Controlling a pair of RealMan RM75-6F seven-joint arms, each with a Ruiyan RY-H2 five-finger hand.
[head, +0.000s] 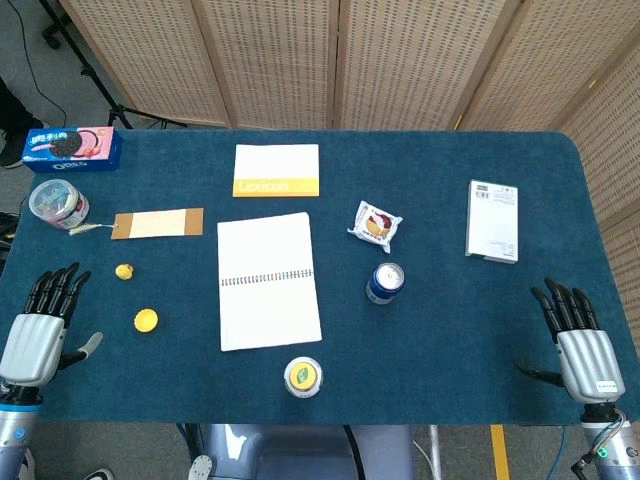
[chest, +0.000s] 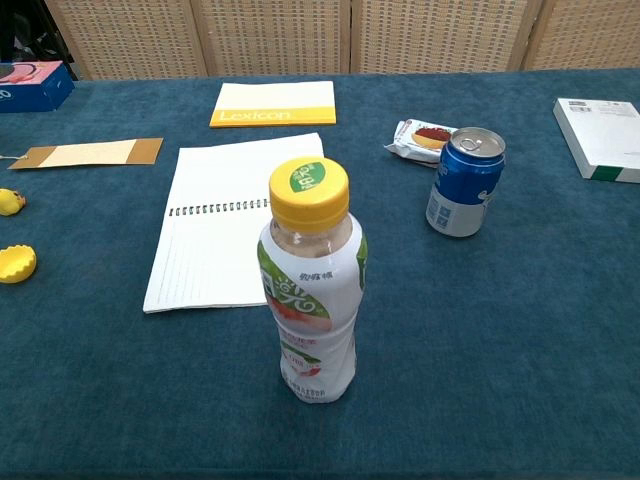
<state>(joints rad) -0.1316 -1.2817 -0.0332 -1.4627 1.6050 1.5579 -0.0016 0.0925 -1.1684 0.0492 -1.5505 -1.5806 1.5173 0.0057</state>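
My left hand (head: 40, 325) hovers near the table's front left corner, fingers spread, holding nothing. A yellow cap (head: 146, 320) and a small yellow piece (head: 124, 272) are the nearest things to it. My right hand (head: 578, 340) hovers over the front right corner, fingers apart and empty, with a blue can (head: 384, 282) well to its left. A yellow-capped bottle (head: 302, 377) stands upright at the front edge between the hands. The chest view shows the bottle (chest: 310, 290) and the can (chest: 463, 181) but neither hand.
An open spiral notebook (head: 268, 280) lies mid-table, a yellow Lexicon book (head: 277, 170) behind it. A wrapped snack (head: 375, 225), a white box (head: 492, 220), a brown tag (head: 157, 223), a clear tub (head: 58, 204) and an Oreo box (head: 72, 148) are spread around.
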